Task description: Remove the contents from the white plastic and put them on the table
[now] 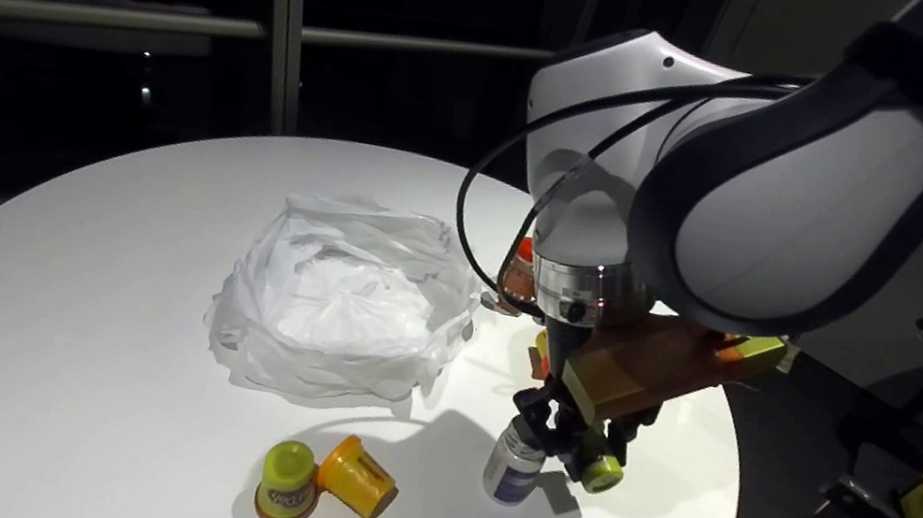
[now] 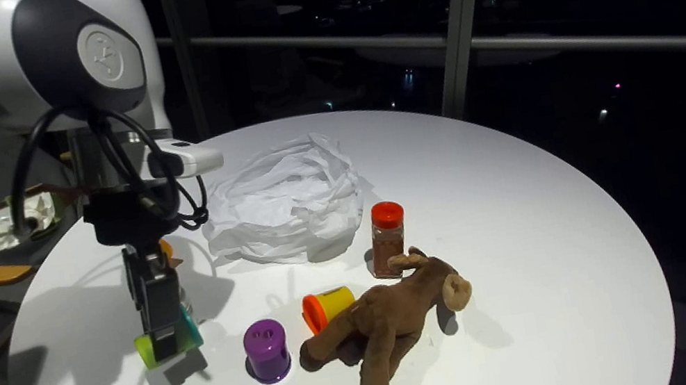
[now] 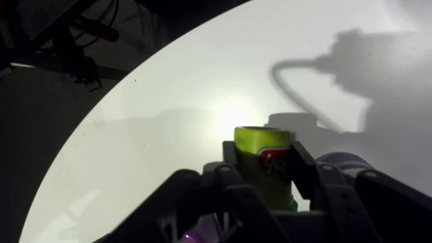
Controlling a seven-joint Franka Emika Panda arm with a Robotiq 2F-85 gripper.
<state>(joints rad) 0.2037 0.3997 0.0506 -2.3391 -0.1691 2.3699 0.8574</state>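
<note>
The white plastic bag (image 1: 337, 370) lies open on the round white table; it also shows in an exterior view (image 2: 322, 231). Only white plastic shows inside it. My gripper (image 1: 581, 442) is shut on a green tub (image 1: 602, 476) with a teal lid (image 2: 190, 329). The tub is held sideways, a little above the table, away from the bag. In the wrist view the tub (image 3: 260, 138) sits between both fingertips (image 3: 265, 153). A white bottle (image 1: 512, 475) stands right beside the gripper. A green tub (image 1: 288, 480) stands upright and a yellow tub (image 1: 358, 476) lies tilted against it.
A purple tub (image 2: 267, 350), a yellow tub with orange lid (image 2: 334, 303), a brown plush animal (image 2: 393, 314) and a red-lidded jar (image 2: 388, 241) are on the table near the arm. The table edge (image 3: 111, 91) curves close to the gripper. A window wall stands behind.
</note>
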